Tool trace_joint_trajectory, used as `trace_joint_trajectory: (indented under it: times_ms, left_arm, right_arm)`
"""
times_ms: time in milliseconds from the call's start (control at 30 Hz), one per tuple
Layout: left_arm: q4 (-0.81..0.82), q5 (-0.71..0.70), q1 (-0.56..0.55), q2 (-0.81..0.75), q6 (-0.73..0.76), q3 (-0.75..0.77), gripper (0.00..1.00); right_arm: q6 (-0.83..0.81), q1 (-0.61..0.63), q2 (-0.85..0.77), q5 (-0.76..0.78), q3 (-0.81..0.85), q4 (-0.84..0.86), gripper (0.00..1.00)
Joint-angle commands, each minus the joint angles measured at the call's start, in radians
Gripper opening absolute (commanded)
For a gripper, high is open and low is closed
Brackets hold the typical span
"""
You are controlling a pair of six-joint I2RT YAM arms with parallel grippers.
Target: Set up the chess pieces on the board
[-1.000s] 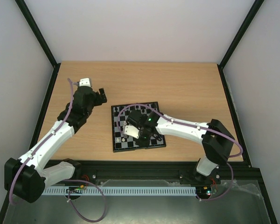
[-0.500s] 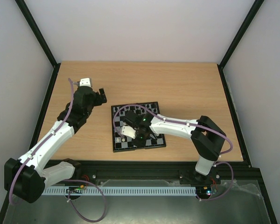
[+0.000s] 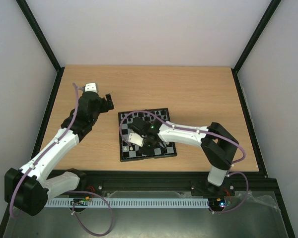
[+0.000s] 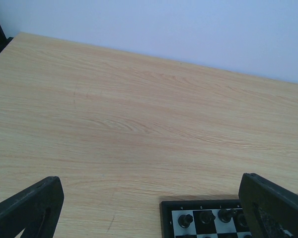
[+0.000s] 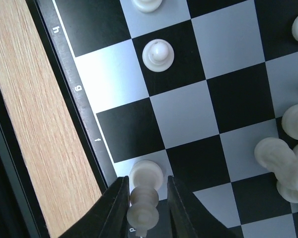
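The board [image 3: 123,157] lies in the middle of the table; it also shows in the right wrist view [image 5: 223,39]. My right gripper [image 5: 146,203] is shut on a cream-white chess piece [image 5: 146,198], whose base rests on a light square by the board's lettered edge. In the top view the right gripper [image 3: 133,143] is over the board's front part. Another cream piece [image 5: 158,54] stands two squares away, and several more [image 5: 283,158] cluster at the right. My left gripper [image 4: 149,218] is wide open and empty, left of the board [image 4: 198,220], near its black pieces [image 4: 186,219].
The bare wooden table [image 3: 198,94] surrounds the board. Black frame rails [image 3: 246,114] run along the table's sides and grey walls stand behind. The board's black border [image 5: 64,79] carries small letters.
My right gripper has moved slightly left over the board's front part, with the cream piece. The left arm has not moved.
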Motion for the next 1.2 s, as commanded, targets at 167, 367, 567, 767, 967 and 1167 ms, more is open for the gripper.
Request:
trace_joint_trajectory:
  times_ms: [167,367,567,767,967,1167]
  left_arm:
    - [-0.008,-0.002,0.0,-0.018,0.016,0.024,0.99]
    - [-0.009,0.0,0.0,-0.022,0.016,0.025,0.99]
    - [-0.01,0.001,0.0,-0.025,0.021,0.026,0.99]
    - [-0.006,0.054,-0.001,-0.028,0.043,0.028,0.99]
    - [-0.003,0.077,0.0,-0.026,0.053,0.028,0.99]
    - [-0.005,0.079,-0.001,-0.025,0.056,0.03,0.99]
  right_arm:
    - [0.017,0.004,-0.013,-0.002,0.072,-0.068,0.37]
    - [0.014,-0.035,-0.057,-0.057,0.158,-0.131,0.4]
    - [0.056,-0.131,-0.032,-0.071,0.222,-0.133,0.35]
    - [0.075,-0.164,0.034,-0.042,0.219,-0.112,0.25]
    - [0.074,-0.168,0.095,-0.058,0.211,-0.106,0.18]
    - [0.092,-0.168,0.135,-0.032,0.209,-0.094,0.18]
